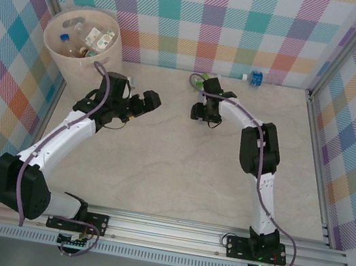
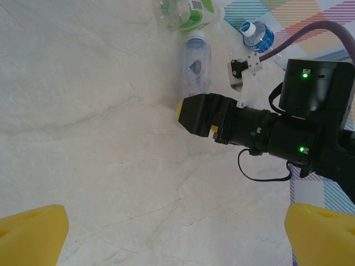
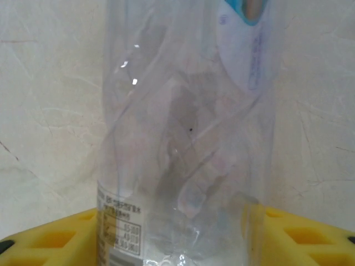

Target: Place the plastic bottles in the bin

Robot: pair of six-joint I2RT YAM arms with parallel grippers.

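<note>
At the far left corner of the table (image 1: 157, 171) stands the bin (image 1: 78, 53), with several bottles (image 1: 91, 38) already lying inside; they overlap, so their number is hard to tell. Just to the right of the bin and in front of it hangs the left gripper (image 1: 148, 99), its yellow fingertips (image 2: 33, 235) spread wide at the two bottom corners of its wrist view, with nothing but bare marble-patterned tabletop between them.

To its right, across a gap of bare table, the right gripper (image 1: 201, 113) is down at the table's surface on a clear bottle (image 2: 197, 64) that lies flat. In the right wrist view the yellow fingers (image 3: 50, 241) sit against both sides of the crumpled clear body (image 3: 188, 138), closing on it. Whether it is off the table I cannot tell. The frame cuts off both ends of the bottle and part of its blue-and-white label. In the left wrist view its white-capped end points away from the gripper, and its other end is hidden behind the gripper's black body (image 2: 202, 113). From above, the clear plastic is hard to make out.

Just beyond it lies a green-labelled bottle (image 1: 201, 80), cut off at the top edge of the left wrist view. Further right, a blue-labelled bottle (image 1: 255, 78) rests against the back wall (image 1: 218, 23).
</note>
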